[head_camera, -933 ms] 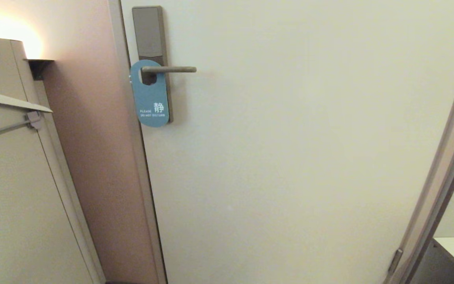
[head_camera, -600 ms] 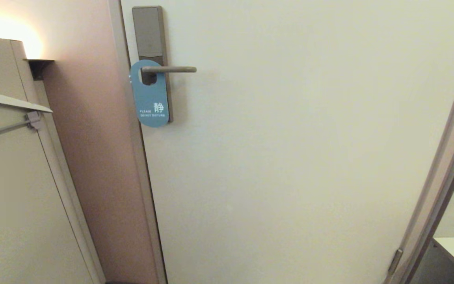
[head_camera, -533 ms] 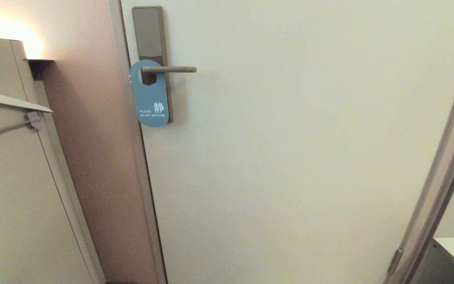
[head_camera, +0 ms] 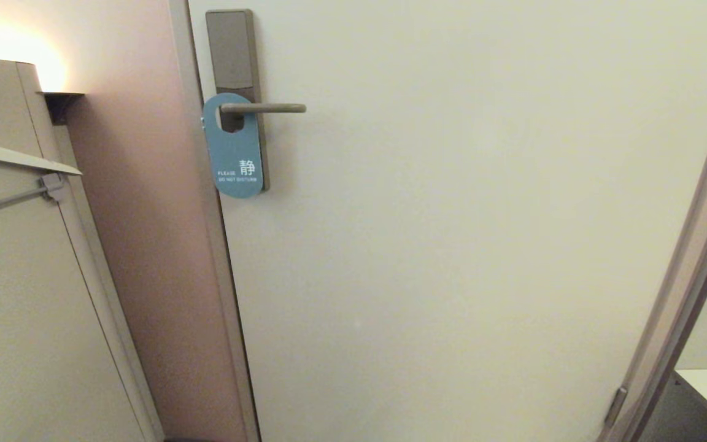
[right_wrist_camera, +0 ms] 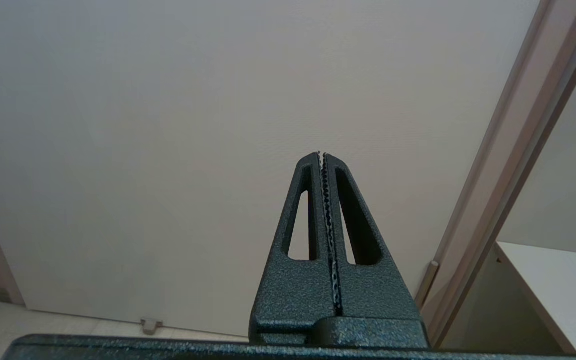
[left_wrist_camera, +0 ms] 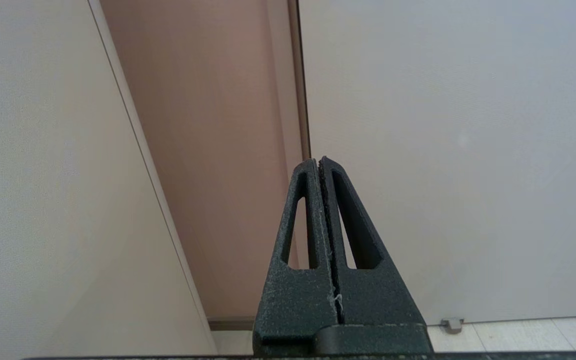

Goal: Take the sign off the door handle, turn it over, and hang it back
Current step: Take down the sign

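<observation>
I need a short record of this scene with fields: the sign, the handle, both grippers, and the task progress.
sign: flat blue card door hanger, "do not disturb" side facing out, hanging by its oval hole
handle: slim horizontal bronze-grey metal door lever on a tall lock plate
left gripper: shut, empty, low before the door
right gripper: shut, empty, low before the door
progress: sign not yet removed

The sign hangs on the door handle, against the lock plate at the door's left edge.
</observation>
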Tool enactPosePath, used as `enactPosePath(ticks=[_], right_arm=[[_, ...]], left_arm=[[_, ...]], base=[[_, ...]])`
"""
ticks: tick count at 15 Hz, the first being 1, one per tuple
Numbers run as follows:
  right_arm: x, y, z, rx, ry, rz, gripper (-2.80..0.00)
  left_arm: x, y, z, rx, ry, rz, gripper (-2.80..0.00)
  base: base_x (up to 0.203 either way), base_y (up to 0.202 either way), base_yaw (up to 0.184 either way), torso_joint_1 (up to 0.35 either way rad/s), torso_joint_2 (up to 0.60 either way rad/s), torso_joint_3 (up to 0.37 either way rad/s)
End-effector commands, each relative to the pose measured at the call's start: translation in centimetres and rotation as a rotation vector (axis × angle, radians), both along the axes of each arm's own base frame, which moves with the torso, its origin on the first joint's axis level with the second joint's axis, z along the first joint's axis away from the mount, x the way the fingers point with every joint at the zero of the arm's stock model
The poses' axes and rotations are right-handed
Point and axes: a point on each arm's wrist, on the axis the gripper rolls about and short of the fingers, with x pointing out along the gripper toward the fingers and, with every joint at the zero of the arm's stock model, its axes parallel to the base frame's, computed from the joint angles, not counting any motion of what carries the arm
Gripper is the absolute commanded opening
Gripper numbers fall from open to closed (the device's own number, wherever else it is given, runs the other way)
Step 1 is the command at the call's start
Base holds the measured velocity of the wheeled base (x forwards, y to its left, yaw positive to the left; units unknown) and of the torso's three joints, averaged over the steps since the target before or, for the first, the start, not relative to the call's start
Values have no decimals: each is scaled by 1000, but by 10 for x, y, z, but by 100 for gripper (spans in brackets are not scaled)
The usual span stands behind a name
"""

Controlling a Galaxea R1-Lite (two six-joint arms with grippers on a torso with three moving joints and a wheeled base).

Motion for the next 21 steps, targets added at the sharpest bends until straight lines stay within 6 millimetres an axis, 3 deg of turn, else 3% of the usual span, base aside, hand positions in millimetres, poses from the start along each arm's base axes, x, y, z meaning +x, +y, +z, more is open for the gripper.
enactPosePath(ticks=[1, 21], right_arm=[[0, 0, 0, -1, 0, 1, -280], [0, 0, 0, -1, 0, 1, -280]], left_arm=[[0, 0, 0, 0, 0, 0, -280], [0, 0, 0, 2, 0, -3, -280]], base=[[0, 0, 0, 0, 0, 0], [0, 0, 0, 0, 0, 0]])
